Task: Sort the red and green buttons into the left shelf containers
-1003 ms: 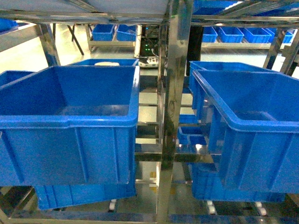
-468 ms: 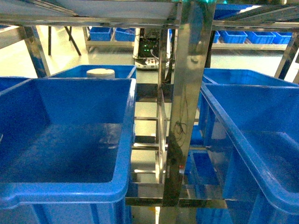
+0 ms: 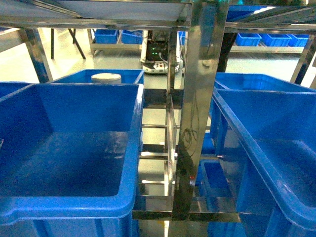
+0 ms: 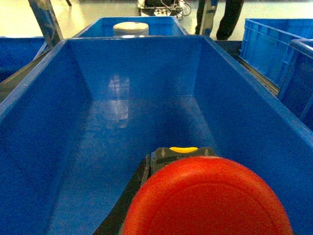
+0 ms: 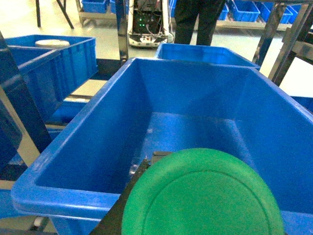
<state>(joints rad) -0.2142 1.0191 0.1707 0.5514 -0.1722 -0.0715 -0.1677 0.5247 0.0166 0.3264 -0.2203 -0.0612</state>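
While finger states stay unreadable, round matte red button (image 4: 208, 198) over glossy bin (image 4: 44, 127), green button (image 5: 203, 196)

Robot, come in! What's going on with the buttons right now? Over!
Left arm carrying red button over left bin. Right arm carrying green button over right bin. Gripper fingers hidden. Nothing blocking.

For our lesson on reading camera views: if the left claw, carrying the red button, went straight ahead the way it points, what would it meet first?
Probably the floor of the blue bin, near its far wall. The red button points into the bin and nothing else lies in between, though depth is unclear.
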